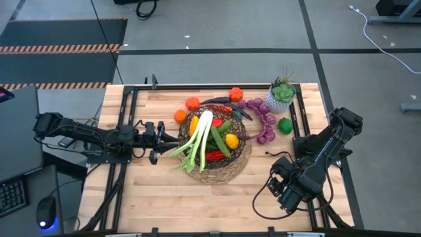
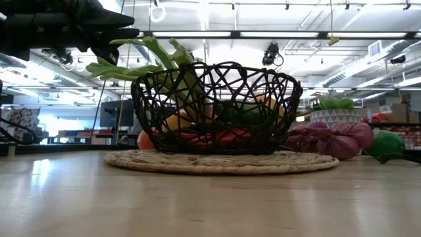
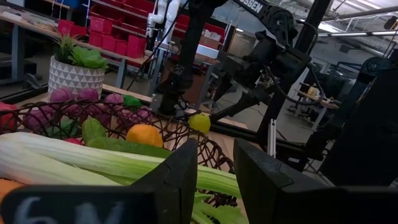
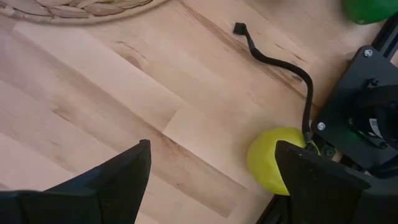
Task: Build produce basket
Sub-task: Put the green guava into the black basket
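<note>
The dark wire basket (image 1: 245,153) stands mid-table on a tan wicker mat (image 2: 220,162). In it lie a green leek (image 1: 202,135), cucumbers (image 1: 221,140) and peppers; the leek's leaves (image 1: 179,153) stick out over its left rim. My left gripper (image 1: 164,140) hovers level at that rim, above the leaves (image 3: 118,163), fingers a little apart with nothing between them. Purple grapes (image 1: 263,120) and a green fruit (image 1: 285,125) lie on the table behind and right of the basket, oranges behind and left of it. My right gripper (image 4: 212,149) hangs open over bare table at the near right, a yellow-green apple (image 4: 277,158) lying beside it.
A potted plant in a white pot (image 1: 281,95) stands at the far right. A black cable (image 4: 273,59) lies on the wood near the right arm's base (image 4: 367,106). Black frame rails (image 1: 125,131) run along the table's left and right sides.
</note>
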You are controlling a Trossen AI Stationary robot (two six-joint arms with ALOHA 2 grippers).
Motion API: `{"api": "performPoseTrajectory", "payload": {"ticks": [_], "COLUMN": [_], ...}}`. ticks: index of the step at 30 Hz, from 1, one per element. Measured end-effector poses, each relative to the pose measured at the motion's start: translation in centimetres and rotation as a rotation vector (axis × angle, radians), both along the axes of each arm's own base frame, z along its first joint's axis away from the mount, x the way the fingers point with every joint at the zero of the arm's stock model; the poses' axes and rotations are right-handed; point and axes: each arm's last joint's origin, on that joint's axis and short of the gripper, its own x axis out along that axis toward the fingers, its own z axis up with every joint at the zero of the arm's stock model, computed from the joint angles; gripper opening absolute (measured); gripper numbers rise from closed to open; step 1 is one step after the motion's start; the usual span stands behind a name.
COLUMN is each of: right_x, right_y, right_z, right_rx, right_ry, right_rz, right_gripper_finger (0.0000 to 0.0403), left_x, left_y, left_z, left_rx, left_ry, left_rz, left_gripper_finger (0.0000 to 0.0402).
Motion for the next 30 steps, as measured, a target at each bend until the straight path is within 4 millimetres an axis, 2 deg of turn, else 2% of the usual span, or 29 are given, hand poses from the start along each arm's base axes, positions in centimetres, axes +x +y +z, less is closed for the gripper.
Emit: {"api": "performPoseTrajectory", "payload": {"ticks": [21,30], "right_x": [-0.9,-1.9], "right_y": [0.8,2.2], "right_z": [0.0,-1.4], "right_rx": [0.021,-0.021], "right_ry": [0.000,0.050], "right_rz": [-0.026,-0.125], "right_gripper_finger": [0.0347,0.0347], "left_x": [0.0,0.0], "left_y": [0.0,0.0], "left_z": [0.0,0.0], "left_rx": [-0.018,-0.033], "left_ry": [0.001,0.002], "left_rz": [-0.001,-0.002], "left_gripper_finger": [0.0107,0.0107]}}
